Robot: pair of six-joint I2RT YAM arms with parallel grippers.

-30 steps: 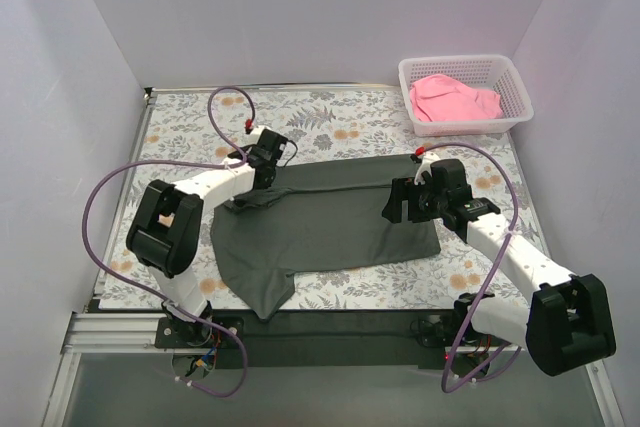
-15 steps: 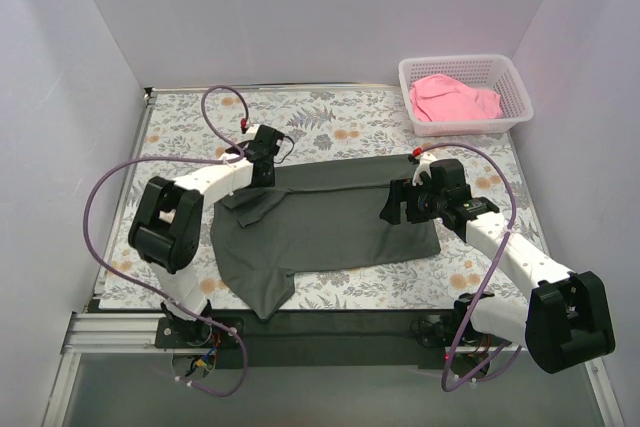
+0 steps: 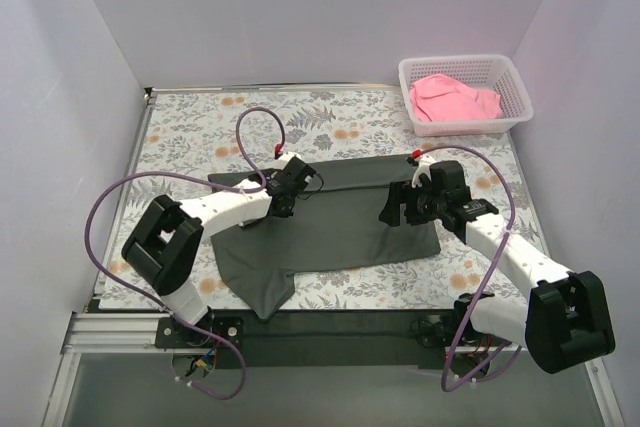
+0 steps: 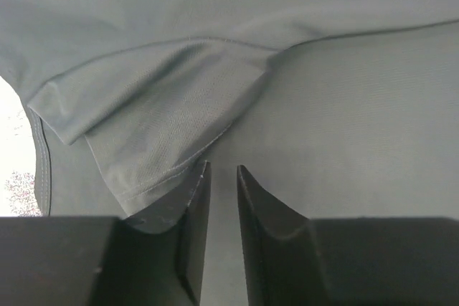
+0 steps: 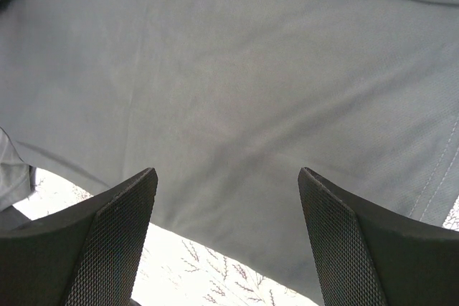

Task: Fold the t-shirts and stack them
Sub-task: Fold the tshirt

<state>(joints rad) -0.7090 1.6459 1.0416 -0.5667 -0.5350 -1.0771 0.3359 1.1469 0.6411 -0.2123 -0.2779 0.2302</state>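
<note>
Setting: robot test cell in a lab, not a home. Plain white panel walls [image 3: 300,7] close three sides around a floral-print tabletop [image 3: 190,127]. Two white-and-black robot arms [image 3: 225,205] with looped purple cables [image 3: 98,209] stand on an aluminium extrusion rail [image 3: 110,332]. White plastic mesh basket [image 3: 465,127] sits beyond the right gripper [image 3: 392,209].

Dark charcoal cloth t-shirt [image 3: 345,227] spread flat on the floral-patterned table [image 3: 190,127].
The left gripper [image 3: 283,199] and right gripper [image 3: 393,211] hang over it; a bright pink cloth shirt [image 3: 455,99] lies in the white plastic mesh basket [image 3: 512,75].
</note>
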